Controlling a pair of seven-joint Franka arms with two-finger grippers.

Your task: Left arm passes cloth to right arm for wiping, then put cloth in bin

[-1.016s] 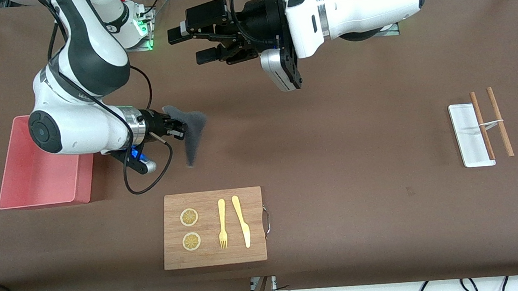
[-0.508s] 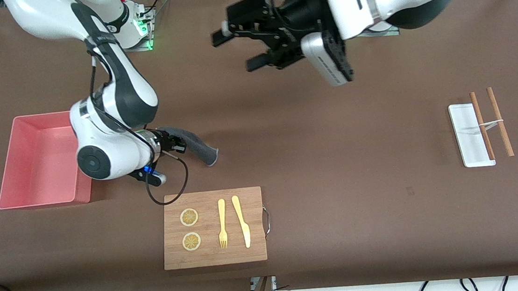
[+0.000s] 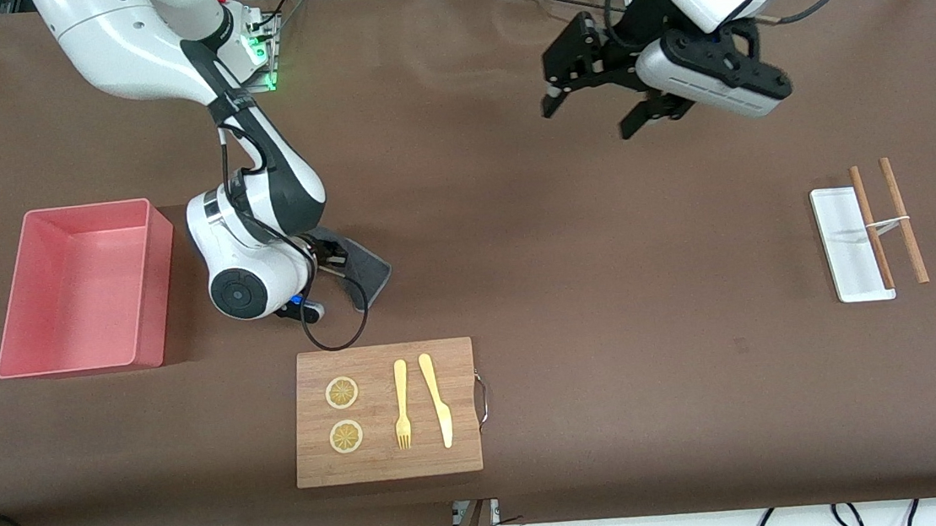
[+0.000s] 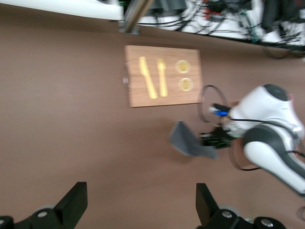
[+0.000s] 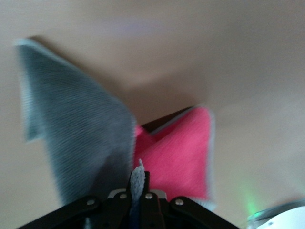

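Brown covering ran across the whole table (image 3: 573, 305), with cables hanging past its edge nearest the front camera. One cloth (image 3: 365, 270), dark grey, was pinched in the closed right gripper (image 3: 335, 258) and lay with its free end down on the table, between the pink bin (image 3: 149, 282) and the table's middle, just farther from the front camera than the wooden board (image 3: 459, 357). In the right wrist view the cloth (image 5: 76, 129) spread out from the clamped fingers with a pink patch showing beside it; what that patch was could not be told.

The left gripper (image 3: 606, 102) hung over the table's edge by the bases, toward the left arm's end, jaws spread wide and holding nothing; that arm was moving.

Judged from this, the right arm was carrying the cloth, not wiping with it. The next move would call for the right arm to press the cloth flat and drag it over the covering without snagging the board's metal handle (image 3: 481, 399), then carry it over the bin's wall and let go.

Counted: one bin, one board, two lemon slices (image 3: 342, 393), one fork (image 3: 402, 404), one knife (image 3: 438, 399), one white tray (image 3: 847, 242) and two wooden sticks (image 3: 896, 219) near the left arm's end of the table.
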